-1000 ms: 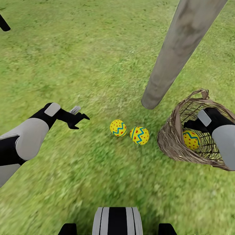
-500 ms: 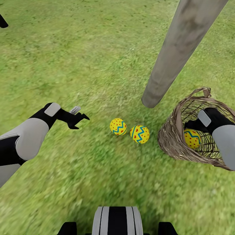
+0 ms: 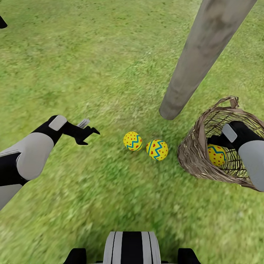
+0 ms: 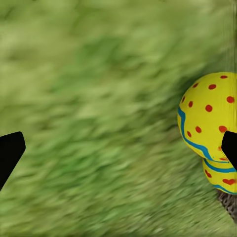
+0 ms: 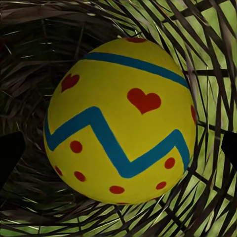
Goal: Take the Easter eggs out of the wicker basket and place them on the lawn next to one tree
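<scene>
Two Easter eggs [image 3: 132, 141] sit on the lawn [image 3: 91, 66] near the tree [image 3: 190, 69], presumably dropped off there. The right gripper [image 3: 212, 140] is inside the wicker basket [image 3: 192, 154], fingers spread wide around the last egg [image 5: 121, 123] (not gripping yet). The left gripper [image 3: 90, 131] hangs open, empty.

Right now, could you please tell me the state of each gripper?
Left gripper: open, holding nothing, above the lawn.
Right gripper: open, inside the wicker basket, fingers either side of the Easter egg.

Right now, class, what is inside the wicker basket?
One Easter egg lies inside the wicker basket, with the right gripper reaching in beside it. The right arm covers part of the interior.
</scene>
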You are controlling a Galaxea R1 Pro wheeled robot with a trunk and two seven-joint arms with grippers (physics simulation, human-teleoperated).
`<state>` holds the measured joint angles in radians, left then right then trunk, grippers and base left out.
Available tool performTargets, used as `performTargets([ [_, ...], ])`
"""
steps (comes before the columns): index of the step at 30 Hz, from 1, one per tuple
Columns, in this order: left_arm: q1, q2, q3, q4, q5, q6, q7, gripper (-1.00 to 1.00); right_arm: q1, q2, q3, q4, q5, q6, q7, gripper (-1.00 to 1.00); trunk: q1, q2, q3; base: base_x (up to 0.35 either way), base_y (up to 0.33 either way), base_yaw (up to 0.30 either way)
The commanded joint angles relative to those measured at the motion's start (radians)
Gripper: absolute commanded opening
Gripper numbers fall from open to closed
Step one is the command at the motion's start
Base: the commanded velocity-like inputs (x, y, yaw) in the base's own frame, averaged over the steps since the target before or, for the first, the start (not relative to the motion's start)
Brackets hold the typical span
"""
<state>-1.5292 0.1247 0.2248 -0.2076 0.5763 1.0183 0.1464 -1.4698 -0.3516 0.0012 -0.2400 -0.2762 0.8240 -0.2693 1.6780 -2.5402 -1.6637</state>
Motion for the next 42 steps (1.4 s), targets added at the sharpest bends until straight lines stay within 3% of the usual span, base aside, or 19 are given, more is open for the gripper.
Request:
performTargets([
  [1,0.0,0.001,0.004,-0.003,0.011,0.004,0.01,1.0,0.0,0.0,0.0,-0.001,-0.011,0.003,-0.008,1.0,0.0,0.0,-0.001,0.0,0.0,0.0],
  [4,0.0,0.001,0.006,-0.044,0.016,0.005,0.009,1.0,0.0,0.0,0.0,-0.001,-0.011,0.002,-0.008,1.0,0.0,0.0,-0.001,0.0,0.0,0.0],
  [6,0.0,-0.003,0.006,-0.167,0.03,0.006,0.01,1.0,0.001,0.001,0.0,-0.002,-0.011,0.001,-0.008,1.0,0.0,0.0,-0.001,0.0,0.0,0.0],
  [9,0.0,-0.006,0.005,-0.251,0.034,0.007,0.01,1.0,0.002,0.002,0.0,-0.002,-0.011,0.001,-0.008,1.0,0.0,0.0,-0.001,0.0,0.0,0.0],
  [11,0.0,-0.015,0.001,-0.38,0.038,0.009,0.009,1.0,0.002,0.001,0.0,-0.002,-0.01,-0.025,-0.008,1.0,0.0,0.0,-0.001,0.0,0.0,0.0],
  [12,0.0,-0.017,0.0,-0.402,0.038,0.009,0.008,1.0,0.002,0.0,0.0,-0.001,-0.01,-0.033,-0.008,1.0,0.0,0.0,-0.001,0.0,0.0,0.0],
  [22,0.0,-0.018,0.003,-0.443,0.04,0.01,0.001,1.0,0.003,0.003,0.0,-0.001,0.007,-0.056,-0.008,1.0,0.0,0.0,-0.001,0.0,0.0,0.0],
  [42,0.0,-0.019,0.004,-0.416,0.038,0.006,0.003,1.0,0.003,0.002,0.0,0.001,0.005,-0.055,-0.002,1.0,0.0,0.0,-0.001,0.0,0.0,0.0],
])
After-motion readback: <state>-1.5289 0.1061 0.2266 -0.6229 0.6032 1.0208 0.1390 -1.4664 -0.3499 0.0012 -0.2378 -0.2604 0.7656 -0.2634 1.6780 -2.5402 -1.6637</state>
